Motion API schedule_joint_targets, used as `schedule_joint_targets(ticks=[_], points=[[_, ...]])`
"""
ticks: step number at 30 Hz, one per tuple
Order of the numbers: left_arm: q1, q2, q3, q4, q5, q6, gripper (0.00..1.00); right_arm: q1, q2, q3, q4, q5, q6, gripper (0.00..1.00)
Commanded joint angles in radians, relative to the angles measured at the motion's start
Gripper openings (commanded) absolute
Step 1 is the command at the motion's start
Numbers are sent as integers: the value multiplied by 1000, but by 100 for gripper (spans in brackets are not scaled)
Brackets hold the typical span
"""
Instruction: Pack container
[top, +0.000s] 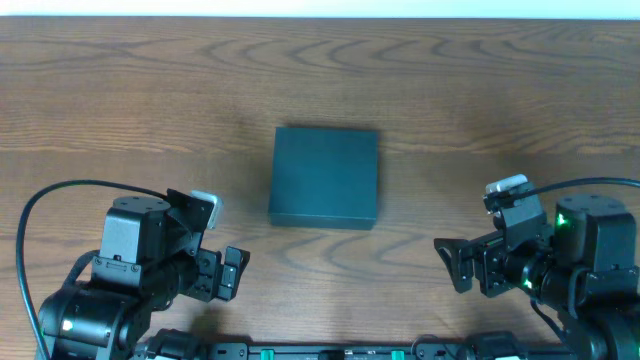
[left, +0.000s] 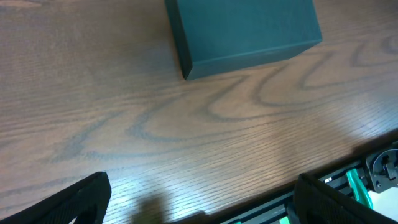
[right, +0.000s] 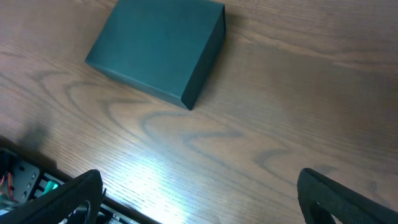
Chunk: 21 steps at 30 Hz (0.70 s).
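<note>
The container (top: 325, 176) is a dark green-grey square box with its lid shut, sitting in the middle of the wooden table. It also shows in the left wrist view (left: 245, 31) and the right wrist view (right: 158, 50). My left gripper (top: 232, 271) is open and empty near the front left edge, well short of the container; its fingers frame the left wrist view (left: 202, 196). My right gripper (top: 452, 263) is open and empty near the front right edge, its fingers wide apart in the right wrist view (right: 199, 193). No snack packets are in view.
The wooden table (top: 120, 100) has its front edge just below both grippers, with a black and green rail (left: 354, 183) along it. Black cables loop from each arm base at the far left and right.
</note>
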Motion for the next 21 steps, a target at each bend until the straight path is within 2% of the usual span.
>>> schedule_joint_targets(ticks=[1, 5, 7, 11, 14, 21], points=[[2, 2, 3, -1, 14, -11, 95, 5, -1, -5, 1, -5, 12, 99], [2, -14, 3, -2, 14, -10, 95, 5, -1, -5, 1, -4, 12, 99], [3, -35, 3, -5, -33, 8, 96, 5, -1, -5, 2, -5, 12, 99], [45, -122, -28, 86, -100, 68, 96, 5, -1, -5, 2, -5, 12, 99], [128, -234, -142, 224, -113, 129, 95, 5, -1, -5, 1, -4, 12, 99], [256, -510, -509, 474, -109, 132, 95, 5, -1, -5, 1, -4, 12, 99]])
